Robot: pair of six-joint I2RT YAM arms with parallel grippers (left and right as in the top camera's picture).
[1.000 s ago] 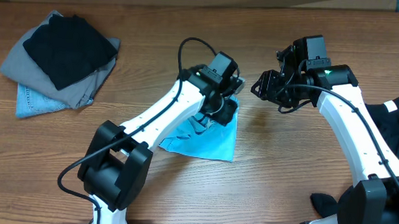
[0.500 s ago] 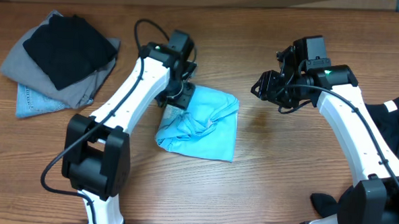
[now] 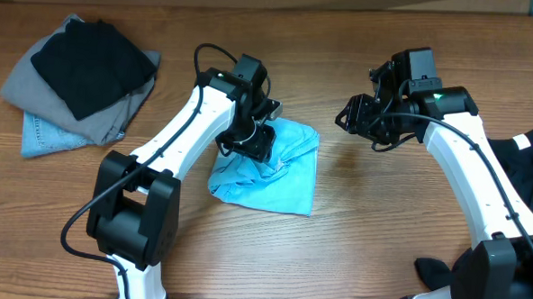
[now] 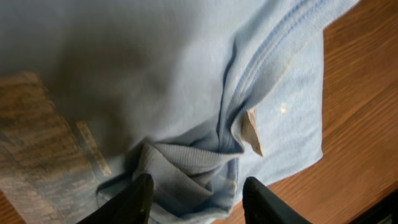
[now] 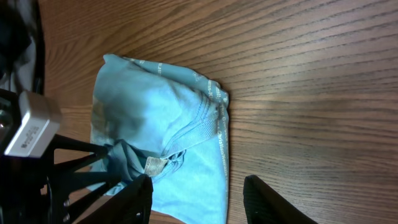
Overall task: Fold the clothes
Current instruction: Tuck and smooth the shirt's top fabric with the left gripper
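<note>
The left end effector (image 3: pixel 254 138) hangs over the middle of the crumpled light blue T-shirt (image 3: pixel 279 182), mid-surface (image 3: pixel 362 226). The right end effector (image 3: pixel 351 115) hovers over bare wood nearby. A pile of grey, black and denim garments (image 3: pixel 80 78) fills the far left corner.

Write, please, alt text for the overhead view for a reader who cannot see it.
Seen from above, the left gripper reaches down onto a crumpled light blue T-shirt on a wooden table, while the right gripper hovers open to its right. A pile of clothes lies far left.
</note>
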